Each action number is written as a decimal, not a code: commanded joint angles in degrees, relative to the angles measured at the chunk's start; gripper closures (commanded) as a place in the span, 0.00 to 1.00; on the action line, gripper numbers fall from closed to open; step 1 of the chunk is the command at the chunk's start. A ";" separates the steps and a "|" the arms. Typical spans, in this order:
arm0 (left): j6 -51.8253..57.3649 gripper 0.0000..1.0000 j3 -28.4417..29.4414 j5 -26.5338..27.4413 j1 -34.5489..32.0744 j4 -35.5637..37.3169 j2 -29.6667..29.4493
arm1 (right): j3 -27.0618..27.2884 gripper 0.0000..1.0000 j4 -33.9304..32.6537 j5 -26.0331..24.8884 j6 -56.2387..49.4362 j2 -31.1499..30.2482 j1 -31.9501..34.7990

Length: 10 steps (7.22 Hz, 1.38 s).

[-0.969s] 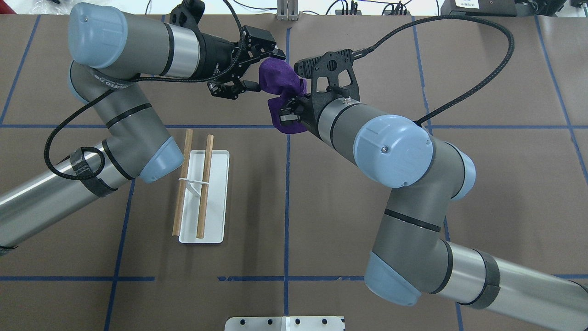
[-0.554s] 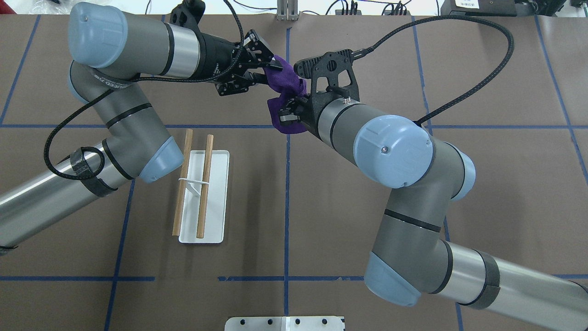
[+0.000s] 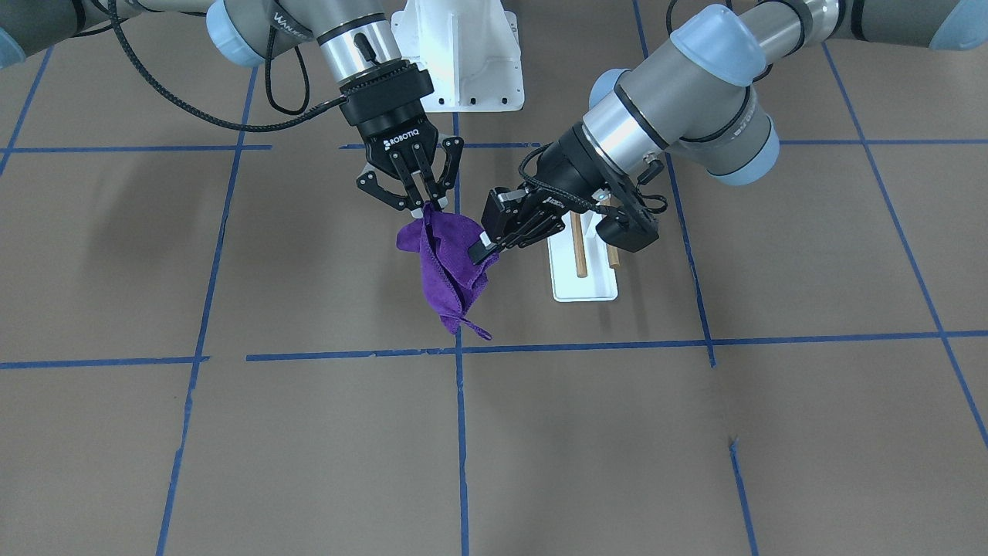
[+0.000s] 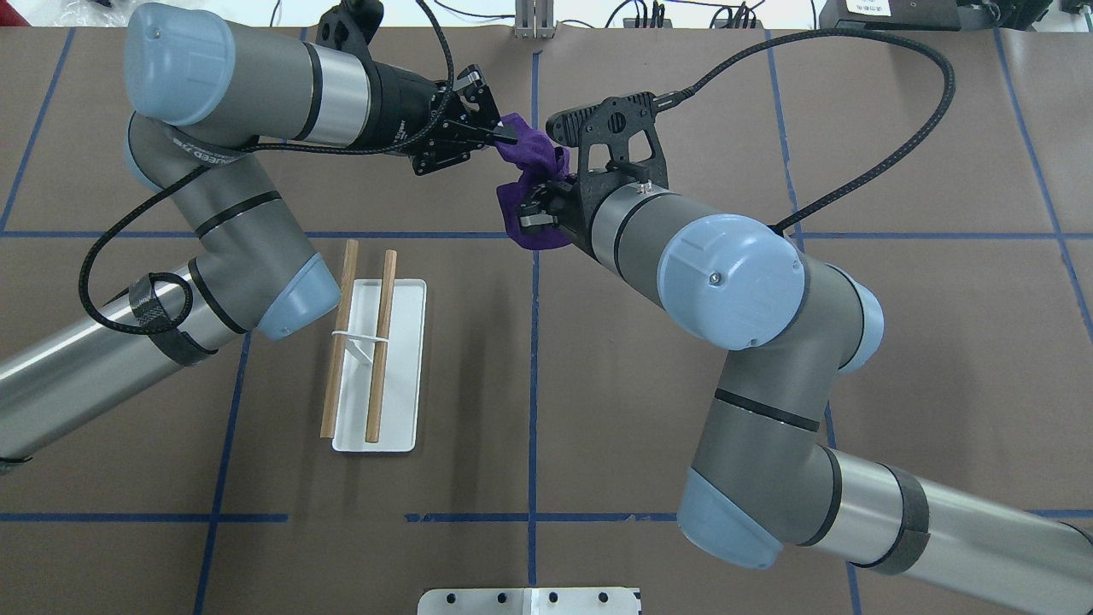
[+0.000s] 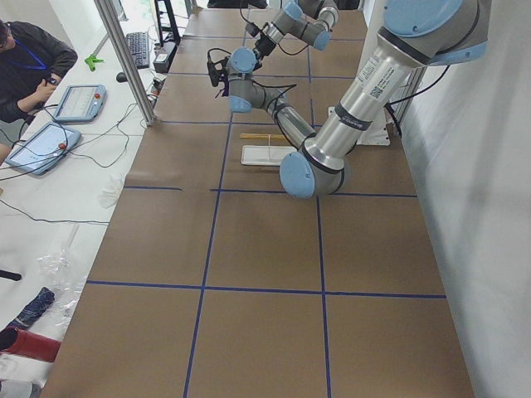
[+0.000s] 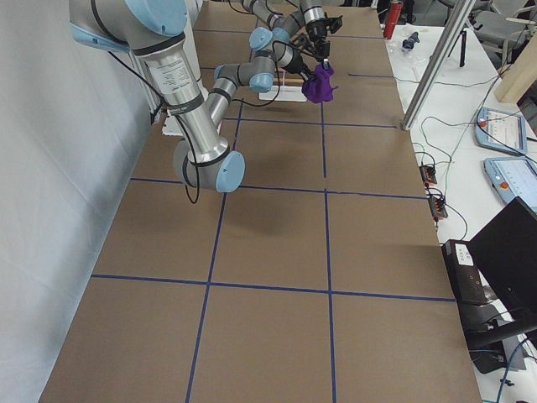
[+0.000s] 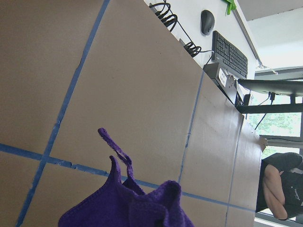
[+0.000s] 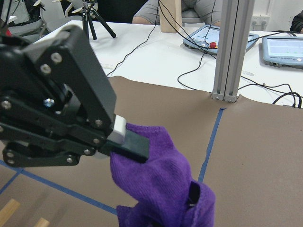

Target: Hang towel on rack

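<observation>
The left claw (image 4: 504,135) has drawn its fingers together since a second ago. Then they stood apart around a purple bulge; now they are clamped on a fold of the towel (image 4: 531,152), and less cloth shows from overhead.

Nearest the robot in the overhead view, at 8 o'clock from the towel, the rack (image 4: 401,359) stands on the worktop (image 4: 598,384). Its two dowels (image 4: 382,342) lie parallel, their long axis running roughly 12 to 6 o'clock, and nothing is draped on them.

Farther out, near the middle blue tape line, the towel hangs bunched in the air between both claws, clear of the worktop. From the front its long axis runs top to bottom, and its thin loop (image 3: 475,330) trails from the lowest tip toward 4 o'clock. The right claw (image 3: 427,205) points down with its fingers pinched together on the top corner. The left claw comes in from 3 o'clock and grips the side edge.

From overhead the right wrist and its camera mount cover much of the cloth. From the front the left wrist hides the rack's far end. The left wrist camera catches only the towel's lower edge, and in the left side view the towel cannot be made out.

Beyond the worktop's far edge are tablets, a keyboard and a seated operator (image 5: 25,66).
</observation>
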 commanded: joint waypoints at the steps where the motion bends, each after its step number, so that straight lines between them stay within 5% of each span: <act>1: 0.05 1.00 -0.31 -0.80 -0.16 0.10 -0.02 | 1.10 0.00 0.33 0.29 -0.09 -0.55 0.03; 4: -0.55 1.00 -1.80 -2.83 -0.42 0.62 0.24 | 2.42 0.00 -0.28 0.55 -1.05 -2.38 0.30; 6: -0.73 1.00 -9.32 -2.83 -0.42 7.26 2.34 | 3.82 0.00 -0.29 3.69 -4.91 -5.37 3.00; 10: -5.39 1.00 -18.75 0.74 0.80 11.17 9.26 | 7.35 0.00 -0.11 22.83 -15.11 -16.09 17.93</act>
